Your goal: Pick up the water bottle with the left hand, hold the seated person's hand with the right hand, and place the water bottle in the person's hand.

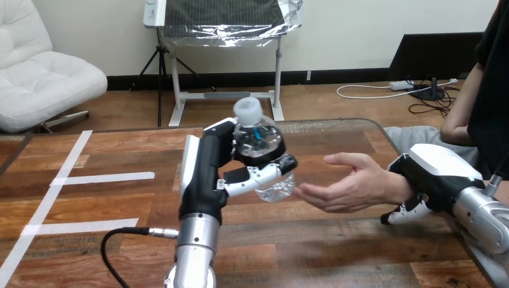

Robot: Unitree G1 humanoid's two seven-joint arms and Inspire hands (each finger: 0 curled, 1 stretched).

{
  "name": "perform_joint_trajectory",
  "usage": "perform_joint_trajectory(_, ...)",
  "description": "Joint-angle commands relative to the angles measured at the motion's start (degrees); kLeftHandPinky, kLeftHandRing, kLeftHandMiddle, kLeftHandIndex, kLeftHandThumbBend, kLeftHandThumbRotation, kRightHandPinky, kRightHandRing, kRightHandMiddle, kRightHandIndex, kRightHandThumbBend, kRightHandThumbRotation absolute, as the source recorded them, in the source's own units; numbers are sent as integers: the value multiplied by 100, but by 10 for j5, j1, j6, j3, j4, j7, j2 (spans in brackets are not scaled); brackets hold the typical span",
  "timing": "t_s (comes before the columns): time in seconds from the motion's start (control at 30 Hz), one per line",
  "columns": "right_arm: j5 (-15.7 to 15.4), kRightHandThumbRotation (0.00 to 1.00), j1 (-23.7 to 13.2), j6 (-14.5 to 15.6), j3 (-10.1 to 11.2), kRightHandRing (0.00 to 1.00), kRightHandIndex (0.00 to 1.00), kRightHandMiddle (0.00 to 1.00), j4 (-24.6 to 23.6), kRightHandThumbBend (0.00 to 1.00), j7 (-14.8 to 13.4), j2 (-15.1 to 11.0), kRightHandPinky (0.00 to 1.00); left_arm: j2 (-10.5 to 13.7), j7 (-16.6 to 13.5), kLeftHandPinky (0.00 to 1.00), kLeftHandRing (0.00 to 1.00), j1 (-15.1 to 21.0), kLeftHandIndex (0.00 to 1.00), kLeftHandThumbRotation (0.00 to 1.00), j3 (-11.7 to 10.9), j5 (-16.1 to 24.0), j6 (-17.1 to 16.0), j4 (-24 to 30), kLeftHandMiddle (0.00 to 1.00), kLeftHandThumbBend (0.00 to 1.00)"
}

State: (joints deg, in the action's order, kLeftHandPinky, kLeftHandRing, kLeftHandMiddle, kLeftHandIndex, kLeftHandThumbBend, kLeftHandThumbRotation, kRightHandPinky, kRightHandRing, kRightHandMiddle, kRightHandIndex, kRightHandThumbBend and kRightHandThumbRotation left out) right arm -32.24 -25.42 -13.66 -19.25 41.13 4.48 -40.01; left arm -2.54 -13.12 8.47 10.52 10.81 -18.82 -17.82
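Observation:
My left hand [207, 165] is raised above the middle of the table, its fingers and thumb curled round a clear water bottle [259, 139] with a white cap. The bottle is tilted, and its base points toward the person's hand [354, 183]. That hand is held out palm up with open fingers, its fingertips just right of the bottle's base. My right hand [433, 173] sits at the person's wrist near the table's right edge. Its fingers [408, 214] curl under the wrist.
White tape lines [78, 180] mark the wooden table [324, 240] at the left. A black cable [114, 240] loops beside my left forearm. The person sits at the right, past the table's edge.

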Motion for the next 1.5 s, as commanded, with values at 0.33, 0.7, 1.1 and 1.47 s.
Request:
perform_joint_trajectory(0.33, -5, 0, -4, 1, 22, 27, 41, 36, -60, 69, -10, -12, 21, -44, -2, 41, 40, 55, 46, 0, 24, -3, -14, 19, 42, 69)
perform_joint_trajectory(0.7, -15, 0, -3, 1, 24, 28, 41, 38, -87, 69, -13, -15, 21, -45, 0, 43, 41, 55, 46, 0, 28, -8, -13, 16, 42, 70)
perform_joint_trajectory(1.1, -16, 0, -1, -8, 28, 28, 40, 38, -105, 69, -18, -12, 21, -43, 3, 43, 41, 58, 46, 0, 31, -6, -18, 13, 42, 69)
perform_joint_trajectory(1.47, -27, 0, 0, -11, 25, 28, 40, 38, -122, 69, -16, -15, 21, -46, 5, 43, 41, 58, 46, 0, 34, -9, -17, 11, 42, 69)
